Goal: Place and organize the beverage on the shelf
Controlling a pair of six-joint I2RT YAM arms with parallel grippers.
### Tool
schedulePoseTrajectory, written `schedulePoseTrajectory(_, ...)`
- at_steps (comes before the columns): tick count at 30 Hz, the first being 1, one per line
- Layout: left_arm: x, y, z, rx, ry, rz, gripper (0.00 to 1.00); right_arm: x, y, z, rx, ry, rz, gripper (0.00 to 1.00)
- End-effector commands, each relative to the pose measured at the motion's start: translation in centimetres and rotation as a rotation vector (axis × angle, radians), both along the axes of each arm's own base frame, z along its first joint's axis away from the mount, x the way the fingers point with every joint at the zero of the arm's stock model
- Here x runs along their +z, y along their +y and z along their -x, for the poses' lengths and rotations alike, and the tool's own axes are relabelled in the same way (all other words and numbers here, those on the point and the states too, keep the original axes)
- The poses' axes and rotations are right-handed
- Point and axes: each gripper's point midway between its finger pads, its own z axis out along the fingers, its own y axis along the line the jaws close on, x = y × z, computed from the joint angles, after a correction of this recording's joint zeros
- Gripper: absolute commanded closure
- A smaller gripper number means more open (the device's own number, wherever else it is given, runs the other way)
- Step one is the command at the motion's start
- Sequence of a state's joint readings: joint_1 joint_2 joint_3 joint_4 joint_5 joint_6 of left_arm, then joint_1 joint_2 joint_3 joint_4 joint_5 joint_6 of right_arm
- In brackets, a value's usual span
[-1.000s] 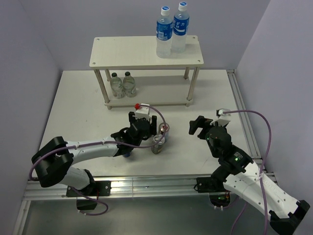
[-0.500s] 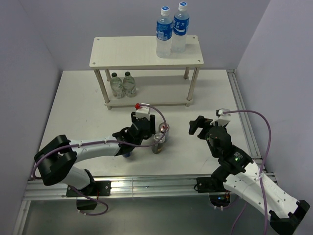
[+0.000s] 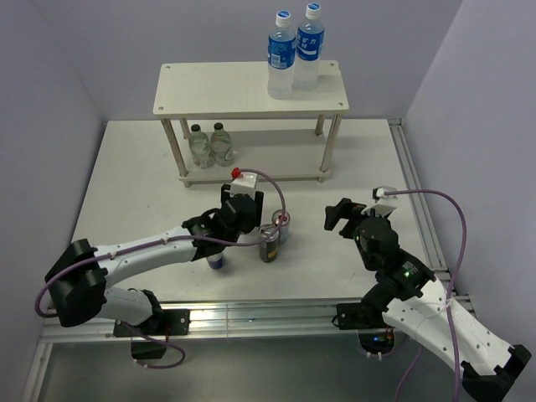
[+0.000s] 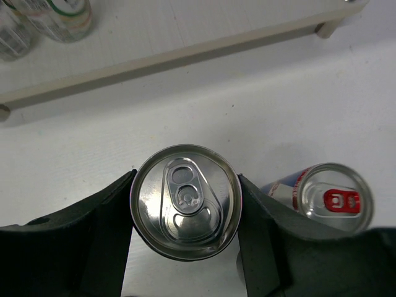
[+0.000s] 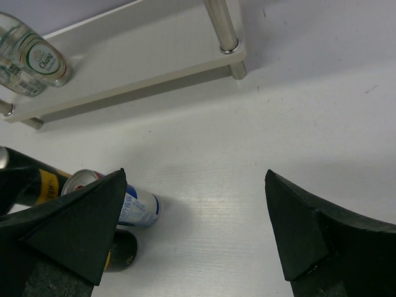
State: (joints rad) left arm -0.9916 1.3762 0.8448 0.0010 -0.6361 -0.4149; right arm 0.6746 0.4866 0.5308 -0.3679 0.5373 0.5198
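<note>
My left gripper (image 4: pixel 185 204) is shut on a tall black can; its silver top (image 4: pixel 185 199) fills the gap between the black fingers (image 4: pixel 93 229). From above, the left gripper (image 3: pixel 238 214) hides that can. Just to its right stand another black can (image 3: pixel 268 244) and a short silver can with a red tab (image 3: pixel 281 223) (image 4: pixel 331 201). A short blue can (image 3: pixel 216 260) stands near the left forearm. Two blue-capped water bottles (image 3: pixel 293 52) stand on the shelf's top board (image 3: pixel 218 88). My right gripper (image 3: pixel 348 214) (image 5: pixel 195 229) is open and holds nothing.
Two small clear bottles (image 3: pixel 210 144) stand on the shelf's lower board (image 3: pixel 276 177), seen also as clear bottles (image 4: pixel 49 18) (image 5: pixel 34 62) from the wrists. Shelf posts (image 3: pixel 332 146) stand at the corners. Grey walls enclose the white table (image 3: pixel 368 159), and a metal rail (image 3: pixel 251 318) runs along the near edge.
The left jaws have shut on the can. The left wrist has risen a little. The right arm has not moved.
</note>
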Motion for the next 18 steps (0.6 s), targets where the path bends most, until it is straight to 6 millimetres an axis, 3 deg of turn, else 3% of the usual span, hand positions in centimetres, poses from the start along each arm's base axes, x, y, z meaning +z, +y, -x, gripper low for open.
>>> schedulePoseTrajectory(1,9.5,0.2,-1.0,0.025,-0.149,0.120,1.00,0.7,-0.2,-0.1,-0.013,-0.023,-0.014,0.00)
schedulePoseTrajectory(10,20.1,2.7,-1.4,0.045,-0.282,0.137,1.00,0.9,-0.3,0.0,-0.011,-0.031,-0.021,0.00)
schedulePoseTrajectory(11,22.7,3.1,-1.5,0.039,-0.318,0.154,1.00,0.9,-0.3,0.0,-0.011,-0.031,-0.021,0.00)
schedulePoseTrajectory(13,25.1,4.5,-2.4,0.065,-0.349,0.150,1.00,1.0,-0.3,0.1,-0.013,-0.035,-0.024,0.00)
schedulePoseTrajectory(14,27.7,4.9,-2.3,0.051,-0.381,0.159,1.00,1.0,-0.3,0.1,-0.013,-0.036,-0.025,0.00)
schedulePoseTrajectory(15,28.9,5.4,-2.6,0.058,-0.395,0.160,1.00,1.1,-0.4,0.1,-0.014,-0.038,-0.025,0.00)
schedulePoseTrajectory(16,31.6,6.4,-3.2,0.078,-0.435,0.173,1.00,1.1,-0.4,0.1,-0.014,-0.039,-0.026,0.00)
schedulePoseTrajectory(18,33.4,7.4,-3.8,0.089,-0.450,0.159,1.00,1.2,-0.4,0.1,-0.016,-0.042,-0.029,0.00)
